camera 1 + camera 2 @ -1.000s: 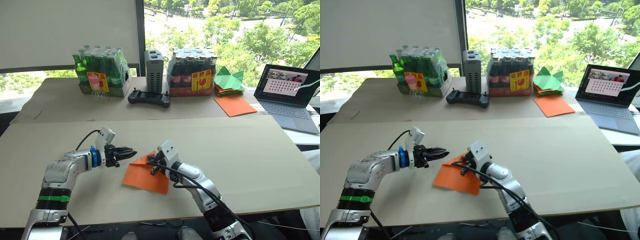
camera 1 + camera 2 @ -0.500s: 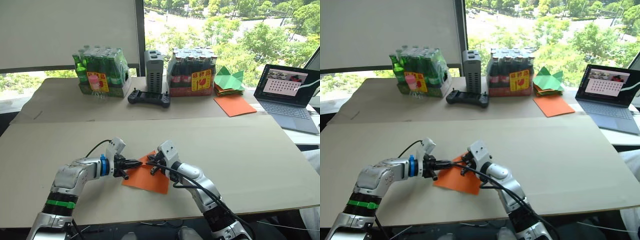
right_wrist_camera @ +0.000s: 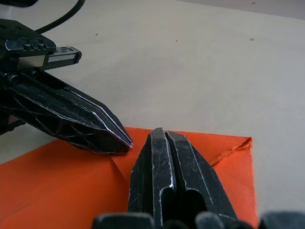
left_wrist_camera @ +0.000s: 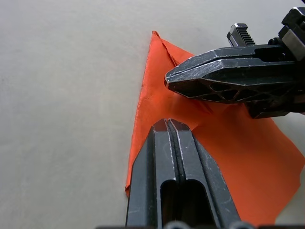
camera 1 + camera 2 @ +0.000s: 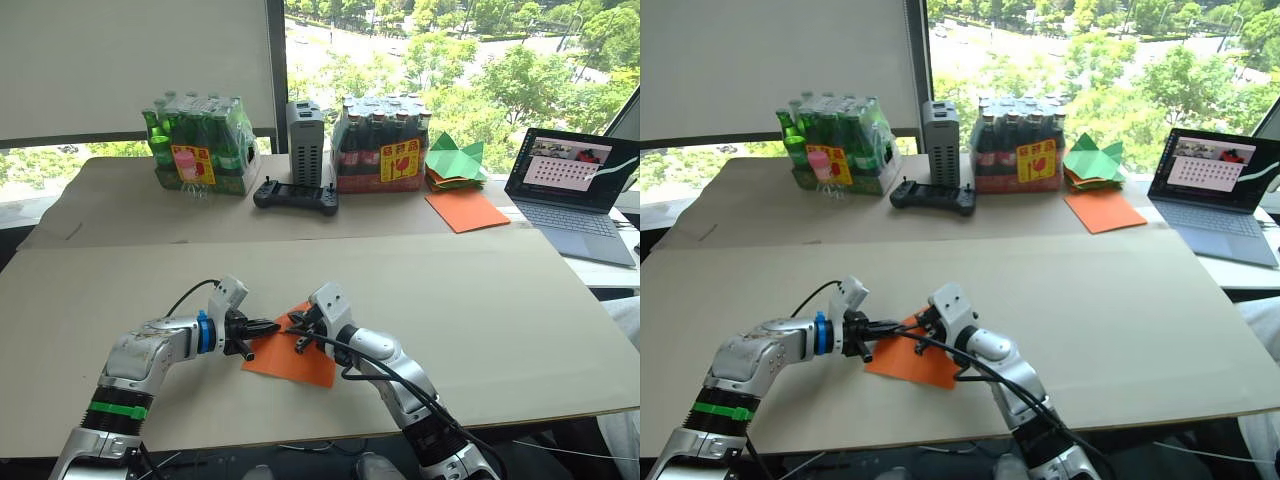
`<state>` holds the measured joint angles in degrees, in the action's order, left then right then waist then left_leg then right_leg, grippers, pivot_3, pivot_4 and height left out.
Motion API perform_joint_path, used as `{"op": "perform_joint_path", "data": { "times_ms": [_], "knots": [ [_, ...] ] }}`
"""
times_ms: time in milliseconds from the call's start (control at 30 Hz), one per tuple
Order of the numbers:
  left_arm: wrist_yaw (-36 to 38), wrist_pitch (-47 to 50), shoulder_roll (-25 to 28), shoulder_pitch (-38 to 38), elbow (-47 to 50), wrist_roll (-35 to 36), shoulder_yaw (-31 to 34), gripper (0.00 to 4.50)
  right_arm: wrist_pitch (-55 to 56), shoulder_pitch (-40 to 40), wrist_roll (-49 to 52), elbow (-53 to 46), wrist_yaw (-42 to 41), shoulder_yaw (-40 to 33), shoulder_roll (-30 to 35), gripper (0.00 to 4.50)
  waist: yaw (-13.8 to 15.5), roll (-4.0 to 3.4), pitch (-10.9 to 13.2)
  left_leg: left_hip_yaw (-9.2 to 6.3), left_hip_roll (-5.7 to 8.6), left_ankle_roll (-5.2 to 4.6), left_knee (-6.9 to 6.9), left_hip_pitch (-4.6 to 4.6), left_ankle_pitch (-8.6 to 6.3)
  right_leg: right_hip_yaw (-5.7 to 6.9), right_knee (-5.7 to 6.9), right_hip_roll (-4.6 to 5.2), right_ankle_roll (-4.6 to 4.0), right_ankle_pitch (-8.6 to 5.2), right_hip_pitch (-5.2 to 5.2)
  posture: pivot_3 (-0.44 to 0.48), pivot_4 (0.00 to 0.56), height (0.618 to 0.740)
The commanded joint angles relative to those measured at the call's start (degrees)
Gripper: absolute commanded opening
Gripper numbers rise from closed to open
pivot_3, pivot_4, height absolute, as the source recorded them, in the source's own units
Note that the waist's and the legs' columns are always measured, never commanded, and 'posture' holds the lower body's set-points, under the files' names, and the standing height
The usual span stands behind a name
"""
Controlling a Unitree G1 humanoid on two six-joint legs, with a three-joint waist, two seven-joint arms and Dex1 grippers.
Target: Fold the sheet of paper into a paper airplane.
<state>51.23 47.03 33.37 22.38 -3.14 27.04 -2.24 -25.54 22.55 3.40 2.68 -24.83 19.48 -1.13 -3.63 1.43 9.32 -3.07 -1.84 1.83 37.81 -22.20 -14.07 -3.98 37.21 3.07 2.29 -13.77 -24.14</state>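
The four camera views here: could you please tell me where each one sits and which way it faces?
Left eye, right eye: on the head, looking forward and down at the table; both arms show.
Left wrist: along the shut left gripper onto the sheet of paper; the right gripper crosses in.
Right wrist: along the shut right gripper onto the same sheet; the left gripper shows.
All share the sheet and both grippers.

Left pincer [image 5: 272, 326] and right pincer [image 5: 296, 330] are both closed. Their tips point toward each other, almost touching, forearms extended low.
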Motion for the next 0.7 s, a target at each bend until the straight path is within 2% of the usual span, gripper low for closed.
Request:
{"op": "perform_joint_path", "data": {
  "times_ms": [33, 700],
  "knots": [
    [-1.63, 0.30, -0.15, -0.35, -0.99, -1.65, -0.81, 0.04, 0.45, 1.90, -0.01, -1.28, 0.96, -0.06, -1.45, 0.00, 0.01, 0.00, 0.00, 0.00, 0.00, 0.00, 0.00, 0.00, 0.00, 0.00, 0.00, 0.00, 0.00, 0.00, 0.00, 0.000, 0.150, 0.740],
    [-2.24, 0.77, -0.03, -0.85, 0.36, -1.18, -0.90, 0.04, -3.19, 3.90, -6.25, 4.30, 4.79, 1.50, 0.53, 0.00, -0.19, 0.00, 0.00, 0.00, 0.00, 0.00, 0.00, 0.07, 0.00, 0.00, 0.01, 0.00, 0.00, 0.00, 0.06, 0.000, 0.150, 0.740]
  ]
}}
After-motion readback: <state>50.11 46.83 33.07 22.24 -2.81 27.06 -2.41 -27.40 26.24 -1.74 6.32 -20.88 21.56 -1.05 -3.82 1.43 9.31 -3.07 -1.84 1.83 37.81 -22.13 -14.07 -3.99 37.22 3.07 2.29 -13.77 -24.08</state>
